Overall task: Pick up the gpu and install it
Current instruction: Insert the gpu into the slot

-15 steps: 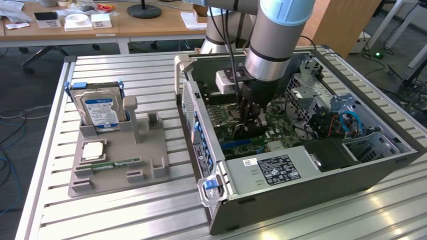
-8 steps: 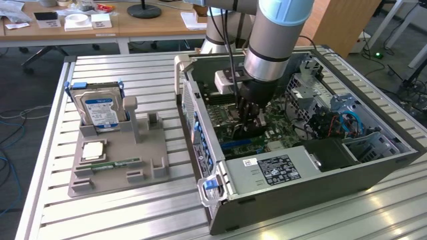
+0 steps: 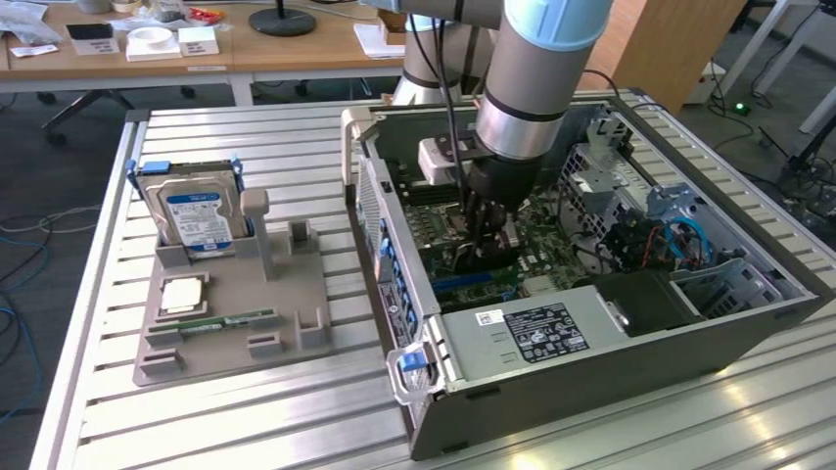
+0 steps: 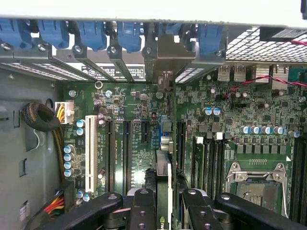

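Exterior view first: a slatted metal tabletop (image 3: 261,411) carries an open computer case (image 3: 588,382) lying on its side, and the robot arm (image 3: 535,78) reaches straight down into it, with the fingers (image 3: 481,245) low over the board. A grey holder (image 3: 229,313) sits outside the case, well off to the exterior view's left of the fingers. It has a hard drive (image 3: 196,211) standing in it and a memory stick (image 3: 229,321) lying flat, and neither is near the grip. From the wrist view, the motherboard (image 4: 129,96) spreads out beneath the fingers (image 4: 144,211), which are clamped on the gpu (image 4: 163,182), one on each face of the card. The card stands on edge between them, so only its thin upper rim shows. Its long axis runs straight ahead from the fingers toward the rear wall of the case, where its silver bracket (image 4: 168,55) sits among the row of blue latches (image 4: 91,33). Directly below the card, and parallel to it, lies the blue slot (image 4: 164,129), flanked by the black slots on either side. As I read it, everything turns on that line-up: the card is directly over the slot and lengthwise true to it, so the remaining direction is down, away from the fingers. Whether the lower edge already touches the slot I cannot tell, since the card hides its own underside.
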